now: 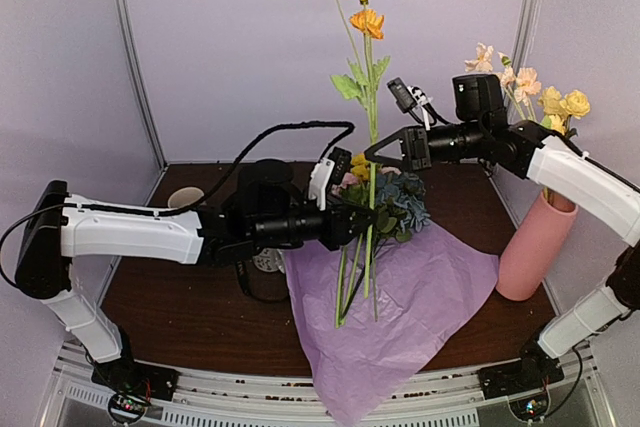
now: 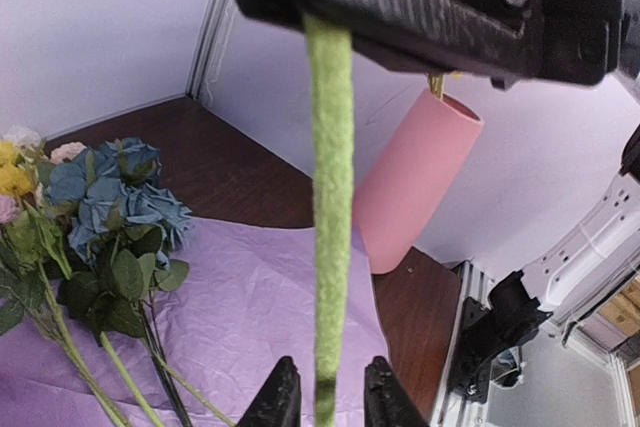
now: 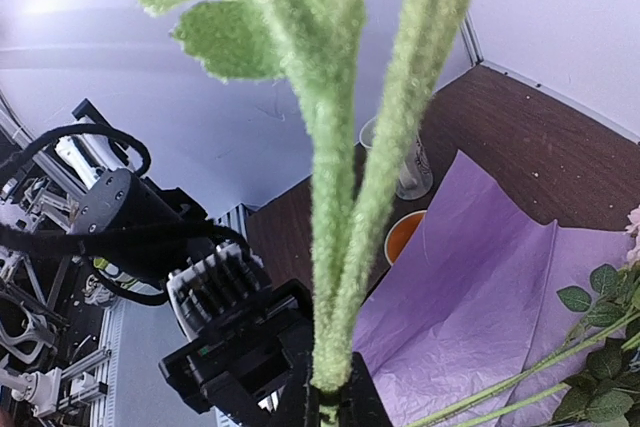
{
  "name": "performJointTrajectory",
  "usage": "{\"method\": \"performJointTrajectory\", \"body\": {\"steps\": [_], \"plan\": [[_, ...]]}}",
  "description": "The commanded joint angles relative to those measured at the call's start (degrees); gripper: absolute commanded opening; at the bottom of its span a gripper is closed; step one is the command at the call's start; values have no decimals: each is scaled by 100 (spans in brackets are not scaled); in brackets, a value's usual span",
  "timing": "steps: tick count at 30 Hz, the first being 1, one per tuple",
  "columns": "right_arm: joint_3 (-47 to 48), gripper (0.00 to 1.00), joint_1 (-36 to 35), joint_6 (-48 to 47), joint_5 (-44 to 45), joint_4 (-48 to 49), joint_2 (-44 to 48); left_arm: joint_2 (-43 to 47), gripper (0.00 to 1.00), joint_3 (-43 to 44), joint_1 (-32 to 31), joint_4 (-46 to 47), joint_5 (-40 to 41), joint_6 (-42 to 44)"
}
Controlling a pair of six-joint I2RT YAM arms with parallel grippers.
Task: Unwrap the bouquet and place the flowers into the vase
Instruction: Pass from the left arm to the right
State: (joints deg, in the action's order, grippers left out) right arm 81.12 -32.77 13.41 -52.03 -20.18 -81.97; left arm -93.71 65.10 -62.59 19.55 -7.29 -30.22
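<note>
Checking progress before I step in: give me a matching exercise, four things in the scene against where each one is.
Things:
1. orange flower
2. blue flowers
3. vase
4. tissue paper

Places:
A. spread flat on the table
B. upright, stem clamped in the right end effector
C. lying on the tissue paper
D. at the table's right side, with peach and yellow blooms in it

Pairs: 1-B; 2-C; 3-D; 4-A

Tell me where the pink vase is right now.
Top view: the vase stands at the right edge of the table, just right of the purple tissue paper.
</note>
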Motion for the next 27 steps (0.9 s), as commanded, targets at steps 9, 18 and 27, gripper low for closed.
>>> {"method": "performJointTrajectory", "body": {"steps": [9,18,27], "plan": [[726,0,-10,-368,222,-211,402,-34,26,-80,-334,-126,338,1078],[943,40,-1,-565,202,-480,505,-47,0,-64,-458,-80,344,1405],[1409,12,-1,-172,148,-317,269,-121,0,134,-588,-410,517,1431]]}}
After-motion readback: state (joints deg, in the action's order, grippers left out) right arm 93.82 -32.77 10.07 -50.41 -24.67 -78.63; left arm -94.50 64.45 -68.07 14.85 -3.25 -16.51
